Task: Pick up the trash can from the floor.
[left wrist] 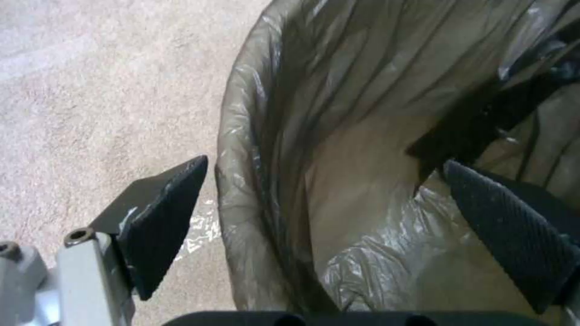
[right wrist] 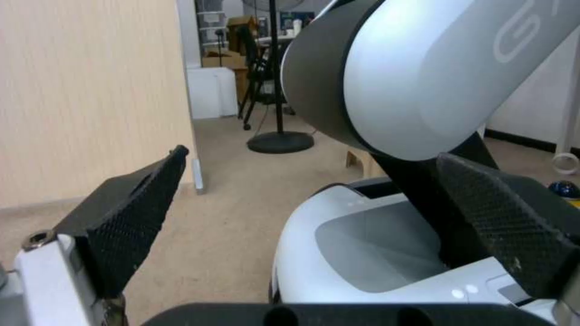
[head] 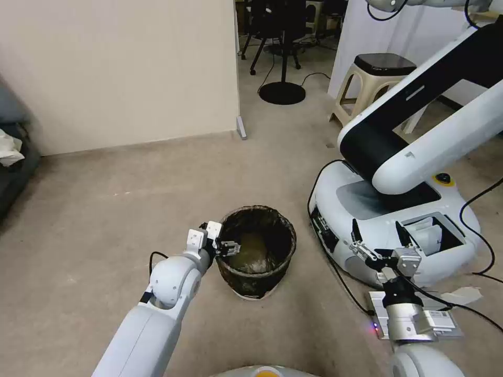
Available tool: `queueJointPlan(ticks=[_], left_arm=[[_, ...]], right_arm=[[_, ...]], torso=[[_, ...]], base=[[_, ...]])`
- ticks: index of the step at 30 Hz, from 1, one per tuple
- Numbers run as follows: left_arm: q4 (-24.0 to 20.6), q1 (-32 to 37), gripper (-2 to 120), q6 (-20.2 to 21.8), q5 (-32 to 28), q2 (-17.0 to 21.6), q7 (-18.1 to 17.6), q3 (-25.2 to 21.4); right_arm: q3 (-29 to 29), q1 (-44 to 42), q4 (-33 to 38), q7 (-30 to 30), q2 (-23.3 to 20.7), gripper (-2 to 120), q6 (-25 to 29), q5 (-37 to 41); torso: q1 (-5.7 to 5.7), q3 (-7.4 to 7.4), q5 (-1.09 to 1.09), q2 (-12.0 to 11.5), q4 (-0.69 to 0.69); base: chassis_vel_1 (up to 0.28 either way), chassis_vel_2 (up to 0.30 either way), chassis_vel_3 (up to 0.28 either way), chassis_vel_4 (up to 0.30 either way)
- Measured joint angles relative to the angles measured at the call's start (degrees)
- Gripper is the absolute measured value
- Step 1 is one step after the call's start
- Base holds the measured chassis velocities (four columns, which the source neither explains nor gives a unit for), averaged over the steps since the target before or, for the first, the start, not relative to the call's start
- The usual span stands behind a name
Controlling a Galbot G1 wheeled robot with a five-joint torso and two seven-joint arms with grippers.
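Dark-bagged trash can rim sits between open left hand fingers.

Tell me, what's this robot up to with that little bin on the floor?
It is going for the trash can, which stands upright on the floor. The left end effector is open and straddles the near rim, one finger outside the bag-lined wall and the other inside. Nothing is clamped yet and the can is not lifted. The right end effector hangs open off to the side, in front of another robot's white base.
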Motion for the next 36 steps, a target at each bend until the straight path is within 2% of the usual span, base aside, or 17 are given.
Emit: queueJointPlan(ticks=[12,15,18,19,22,27,31,36], left_arm=[[3.5,-2.4,94,-0.1,0.0,-0.7,-1.4,1.5],[3.7,-2.4,87,-0.1,0.0,-0.7,-1.6,1.5],[3.8,-2.4,74,-0.1,0.0,-0.7,-1.8,1.4],[3.8,-2.4,74,-0.1,0.0,-0.7,-1.8,1.4],[3.6,-1.9,55,-0.2,0.0,-0.4,-1.8,0.9],[3.5,-1.5,43,-0.2,0.0,-0.2,-1.8,0.5],[3.3,-0.9,25,-0.2,0.2,-0.1,-1.8,-0.1],[3.1,-0.6,16,-0.2,0.2,-0.1,-1.8,-0.5]], right_arm=[[0.7,0.5,-0.6,0.1,-0.2,100,0.0,0.5],[0.7,0.7,-0.8,0.1,-0.2,100,0.0,0.5],[0.7,0.8,-0.9,0.1,-0.1,100,0.0,0.5],[0.7,0.8,-0.9,0.1,-0.1,100,0.0,0.5],[0.5,0.8,-0.9,0.1,0.0,100,0.2,0.5],[0.3,0.6,-0.9,0.1,0.1,100,0.4,0.3],[0.1,0.3,-0.9,0.1,0.3,100,0.7,0.1],[0.0,0.2,-0.9,0.1,0.4,100,0.9,0.0]], torso=[[0.00,0.00,0.00,0.0,0.00],[0.00,0.00,0.01,0.0,0.00],[0.00,0.00,0.01,0.0,0.00],[0.00,0.00,0.01,0.0,0.00],[0.00,0.00,0.01,0.0,0.00],[0.00,0.00,0.00,0.0,0.01],[0.00,0.00,0.00,0.0,0.00],[0.00,-0.01,0.00,0.0,0.00]], base=[[0.000,0.000,0.000,0.000],[0.000,0.000,0.000,0.000],[0.000,0.000,0.000,0.000],[0.000,0.000,0.000,0.000],[0.000,0.000,0.000,0.000],[0.000,0.000,0.000,0.000],[0.000,0.000,0.000,0.000],[0.000,0.000,0.000,0.000]])
